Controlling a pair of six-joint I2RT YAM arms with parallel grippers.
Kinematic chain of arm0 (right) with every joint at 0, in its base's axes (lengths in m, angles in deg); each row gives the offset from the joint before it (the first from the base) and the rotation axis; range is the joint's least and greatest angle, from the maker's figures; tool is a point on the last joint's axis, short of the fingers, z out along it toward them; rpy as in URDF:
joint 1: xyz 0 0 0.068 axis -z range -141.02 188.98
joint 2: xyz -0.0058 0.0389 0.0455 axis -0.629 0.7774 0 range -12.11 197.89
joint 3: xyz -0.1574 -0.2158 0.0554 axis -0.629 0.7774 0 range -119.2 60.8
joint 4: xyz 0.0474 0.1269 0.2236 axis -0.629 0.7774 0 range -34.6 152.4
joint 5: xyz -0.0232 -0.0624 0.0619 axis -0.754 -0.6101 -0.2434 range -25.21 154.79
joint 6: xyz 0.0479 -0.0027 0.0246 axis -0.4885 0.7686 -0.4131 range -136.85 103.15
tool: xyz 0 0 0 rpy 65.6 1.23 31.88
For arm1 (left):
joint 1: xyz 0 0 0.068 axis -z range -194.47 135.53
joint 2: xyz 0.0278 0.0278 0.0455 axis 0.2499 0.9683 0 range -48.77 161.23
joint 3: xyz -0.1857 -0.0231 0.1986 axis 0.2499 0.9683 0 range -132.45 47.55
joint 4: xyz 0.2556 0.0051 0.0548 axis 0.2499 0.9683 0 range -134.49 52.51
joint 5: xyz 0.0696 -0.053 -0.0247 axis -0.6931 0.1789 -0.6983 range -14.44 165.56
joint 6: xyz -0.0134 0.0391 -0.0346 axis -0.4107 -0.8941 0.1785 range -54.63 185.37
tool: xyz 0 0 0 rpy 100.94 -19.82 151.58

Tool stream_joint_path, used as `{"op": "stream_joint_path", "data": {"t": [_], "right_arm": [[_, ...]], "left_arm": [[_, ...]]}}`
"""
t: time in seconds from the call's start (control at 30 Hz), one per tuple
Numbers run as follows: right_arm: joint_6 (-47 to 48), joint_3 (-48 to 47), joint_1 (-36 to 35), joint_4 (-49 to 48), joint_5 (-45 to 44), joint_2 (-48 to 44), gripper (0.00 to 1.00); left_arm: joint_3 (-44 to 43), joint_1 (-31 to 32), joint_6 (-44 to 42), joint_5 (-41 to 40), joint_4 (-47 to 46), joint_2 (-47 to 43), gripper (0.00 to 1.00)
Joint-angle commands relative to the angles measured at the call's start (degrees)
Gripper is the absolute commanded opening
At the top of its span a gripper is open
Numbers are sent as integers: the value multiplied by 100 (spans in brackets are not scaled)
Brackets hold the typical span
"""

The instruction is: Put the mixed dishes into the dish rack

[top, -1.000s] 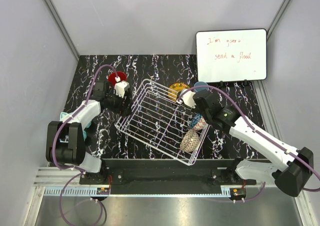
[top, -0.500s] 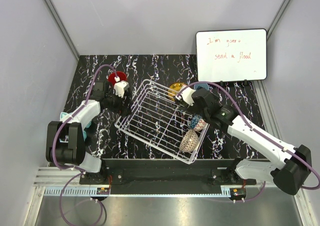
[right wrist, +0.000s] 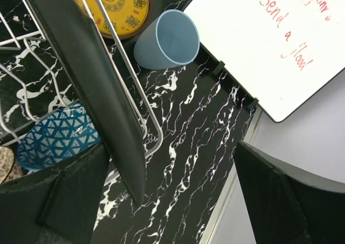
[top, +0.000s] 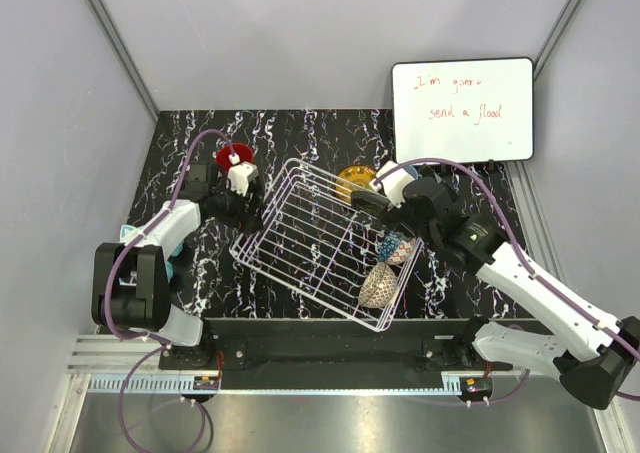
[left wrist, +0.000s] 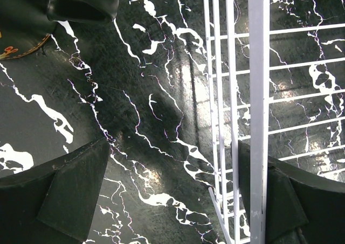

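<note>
Dishes are partly loaded. The dish rack (top: 300, 231) sits skewed in the middle of the table (top: 300, 133), and along its right side lie the blue bowl (top: 393, 245) and, nearer the arm bases, the beige-brown bowl (top: 377, 286). Just beyond the blue bowl the dark-backed saucer (right wrist: 91, 82) stands on edge against the rack's far wall, tilted. Outside the rack, the yellow plate (top: 354, 177) lies at its far right corner, and the light blue cup (right wrist: 164, 39) stands upright just beside the plate. The red mug (top: 230, 158) stands off the rack's far left corner.

The right gripper (right wrist: 170, 168) hangs above the saucer with its fingers spread wide and nothing in them. The saucer passes close by one finger; whether it touches cannot be told. The left gripper (left wrist: 172, 158) is equally wide and empty, low over the rack's left rim, near the mug.

The step in hand looks like the saucer's placement. Next, the right arm probably needs to lift straight clear so the leaning saucer is not tipped, then go for the cup or plate; the cup would need a grip across its wall. The whiteboard (top: 462, 108) stands close behind both.
</note>
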State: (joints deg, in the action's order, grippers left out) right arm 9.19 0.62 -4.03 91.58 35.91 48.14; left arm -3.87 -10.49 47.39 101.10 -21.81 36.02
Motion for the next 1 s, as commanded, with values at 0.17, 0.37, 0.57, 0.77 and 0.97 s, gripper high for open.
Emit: {"op": "stream_joint_path", "data": {"t": [0.17, 0.37, 0.57, 0.77, 0.97], "right_arm": [[-1197, -591, 29, 301, 409, -874, 100], [-1962, -784, 29, 337, 612, -1024, 100], [-3331, -758, 38, 661, 139, -560, 100], [-5204, -1179, 55, 2076, -670, 784, 100], [-6005, -987, 600, 2270, -224, 1164, 100]], "left_arm": [[-386, -74, -31, 48, 26, 11, 98], [-562, -74, 101, 135, 61, 134, 98], [-896, -74, 312, 302, 61, 362, 98], [-1300, -82, 515, 417, 44, 670, 98], [-1152, -82, 348, 346, 35, 626, 99]]}}
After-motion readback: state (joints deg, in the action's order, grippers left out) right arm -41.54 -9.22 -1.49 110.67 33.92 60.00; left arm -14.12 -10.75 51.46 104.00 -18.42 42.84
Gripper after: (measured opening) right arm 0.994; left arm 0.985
